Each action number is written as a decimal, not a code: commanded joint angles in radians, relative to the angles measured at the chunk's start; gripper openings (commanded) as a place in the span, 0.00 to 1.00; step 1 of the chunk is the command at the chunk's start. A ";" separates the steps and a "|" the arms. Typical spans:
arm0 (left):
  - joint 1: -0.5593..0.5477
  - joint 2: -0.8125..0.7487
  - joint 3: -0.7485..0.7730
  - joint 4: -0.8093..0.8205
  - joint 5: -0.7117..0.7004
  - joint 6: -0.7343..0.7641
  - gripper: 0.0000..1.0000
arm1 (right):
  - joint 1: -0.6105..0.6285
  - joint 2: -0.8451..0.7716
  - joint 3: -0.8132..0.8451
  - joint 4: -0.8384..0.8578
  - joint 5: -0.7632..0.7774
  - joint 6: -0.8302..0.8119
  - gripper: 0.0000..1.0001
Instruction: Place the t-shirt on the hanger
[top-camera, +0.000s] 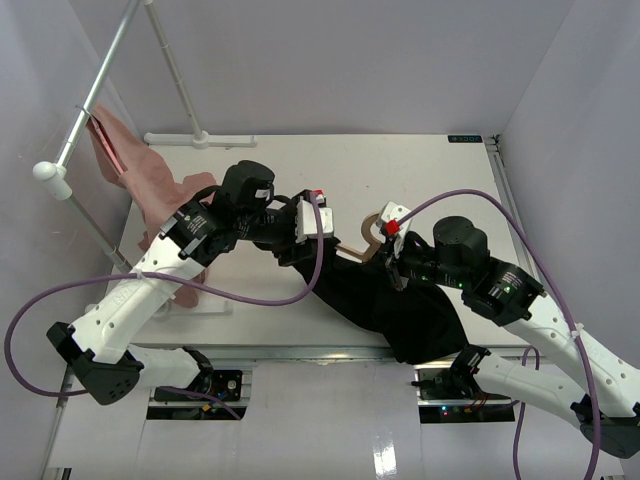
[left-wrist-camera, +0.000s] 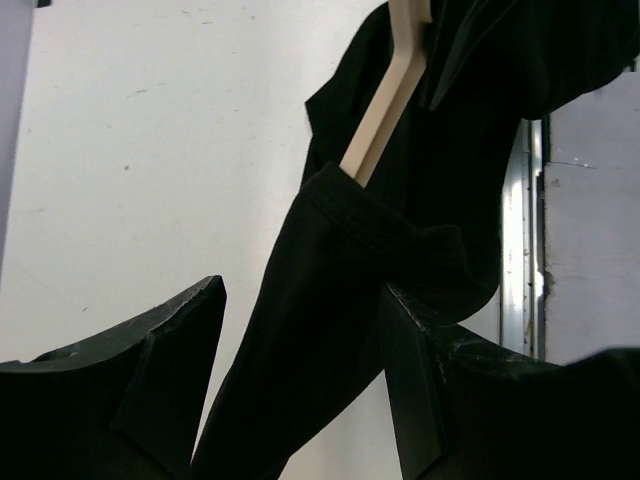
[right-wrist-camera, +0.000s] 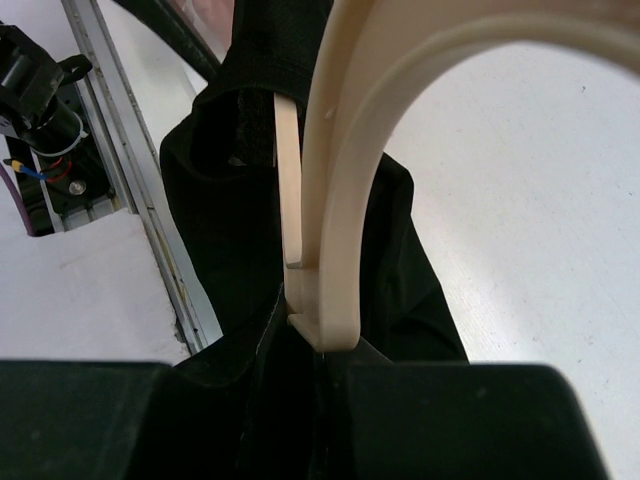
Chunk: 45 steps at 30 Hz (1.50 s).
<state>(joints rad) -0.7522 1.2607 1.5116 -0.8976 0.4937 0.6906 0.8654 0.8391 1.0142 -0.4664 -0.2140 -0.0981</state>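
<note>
White table (top-camera: 420, 170) in pale-walled cell. Far left: grey rail (top-camera: 100, 85), pink cloth (top-camera: 125, 160) draped off it. Left gripper (left-wrist-camera: 302, 300) spread apart, black t-shirt (left-wrist-camera: 330, 330) fabric running between, pressed against one finger. Tan hanger (top-camera: 368, 232) mid-table between both grippers, partly inside t-shirt, one shoulder poking out of fabric. Right gripper (right-wrist-camera: 322, 372) clamped on hanger at hook base, hook arching clear.
</note>
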 joint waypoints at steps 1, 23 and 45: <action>-0.018 0.033 0.008 -0.049 0.083 0.026 0.68 | 0.003 0.000 0.022 0.088 -0.046 -0.027 0.08; -0.021 -0.014 -0.028 -0.042 0.172 -0.039 0.00 | 0.004 -0.106 -0.012 0.134 0.022 -0.055 0.42; -0.020 -0.052 -0.043 0.145 -0.195 -0.377 0.00 | 0.003 -0.095 -0.122 0.183 0.552 0.126 0.59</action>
<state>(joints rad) -0.7742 1.2692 1.4631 -0.8321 0.3018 0.3702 0.8700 0.7479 0.9096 -0.3776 0.3086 -0.0033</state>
